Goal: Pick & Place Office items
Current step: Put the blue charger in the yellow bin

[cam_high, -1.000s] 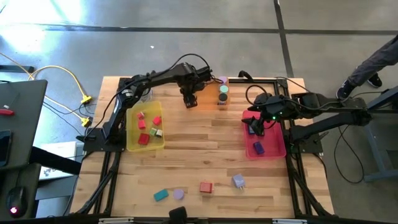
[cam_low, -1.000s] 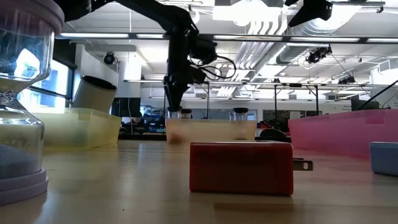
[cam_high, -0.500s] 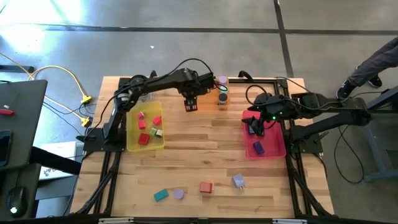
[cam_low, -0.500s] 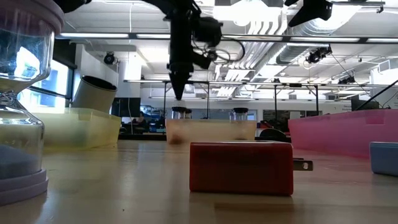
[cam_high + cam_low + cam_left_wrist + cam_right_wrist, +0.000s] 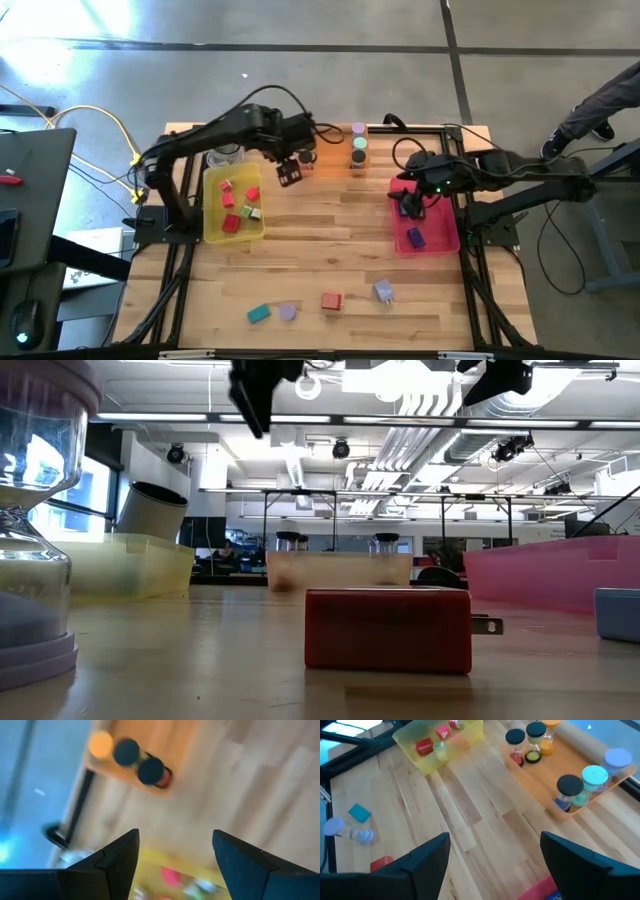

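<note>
My left gripper [image 5: 290, 174] hangs high over the table between the yellow tray [image 5: 212, 232] and the orange tray [image 5: 335, 165], open with nothing between its fingers [image 5: 175, 860]. My right gripper [image 5: 408, 205] waits open [image 5: 495, 865] above the pink tray [image 5: 440, 240], which holds a dark-blue block [image 5: 415, 238]. Capped cylinders [image 5: 358, 144] stand upright in the orange tray. Red blocks [image 5: 231, 223] lie in the yellow tray. Near the table's front edge rest a teal block [image 5: 259, 313], a lavender cylinder [image 5: 287, 311], a red block [image 5: 331, 300] and a lavender block [image 5: 383, 291].
A grey cup leans behind the yellow tray. Bare wood lies between the trays and the loose pieces in front. Yellow cables [image 5: 110, 130] run off the table's left, and a person's leg [image 5: 605, 90] shows beyond the far right corner.
My left gripper has risen from low at the orange tray's left end, high above the table, and has drawn toward the table's left, near the yellow tray. Its fingers stay open and carry nothing. The cylinders stay standing in the orange tray.
</note>
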{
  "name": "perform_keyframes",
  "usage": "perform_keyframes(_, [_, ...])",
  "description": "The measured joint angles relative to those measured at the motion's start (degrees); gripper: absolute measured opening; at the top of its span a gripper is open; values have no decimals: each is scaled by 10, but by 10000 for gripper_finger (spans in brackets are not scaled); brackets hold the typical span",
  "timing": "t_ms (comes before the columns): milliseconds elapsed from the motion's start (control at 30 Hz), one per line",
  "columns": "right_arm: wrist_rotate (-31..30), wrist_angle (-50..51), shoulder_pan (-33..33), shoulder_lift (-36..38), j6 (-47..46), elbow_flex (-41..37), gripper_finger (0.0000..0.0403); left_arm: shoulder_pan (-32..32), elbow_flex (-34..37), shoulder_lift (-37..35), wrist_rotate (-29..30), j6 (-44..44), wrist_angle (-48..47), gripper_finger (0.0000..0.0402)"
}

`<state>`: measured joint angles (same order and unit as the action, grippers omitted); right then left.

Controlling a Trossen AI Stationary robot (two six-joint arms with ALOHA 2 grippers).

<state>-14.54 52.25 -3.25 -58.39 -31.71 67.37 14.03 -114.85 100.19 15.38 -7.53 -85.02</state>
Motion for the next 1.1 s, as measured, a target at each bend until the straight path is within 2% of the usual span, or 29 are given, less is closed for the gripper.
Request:
perform_keyframes(133, [26,18,0,-10,0,0,300,-14,0,-33,-65,-94,-53,243])
perform_keyframes(267, [71,57,-1,-21,0,0,300,-34,3,-58,-134,-148,-51,243])
perform_keyframes(500, [81,52,-1,-39,-5,0,300,-101,4,-66,-169,-228,-50,243])
perform_keyframes(633, [82,48,-1,-50,-3,1,300,-150,4,-66,-170,-244,-50,243])
perform_keyframes(867, [115,44,-1,-62,-2,0,300,-229,4,-66,-122,-347,-50,251])
perform_keyframes(1100, [122,41,-2,-71,-2,0,300,-281,19,-65,-67,-440,-50,329])
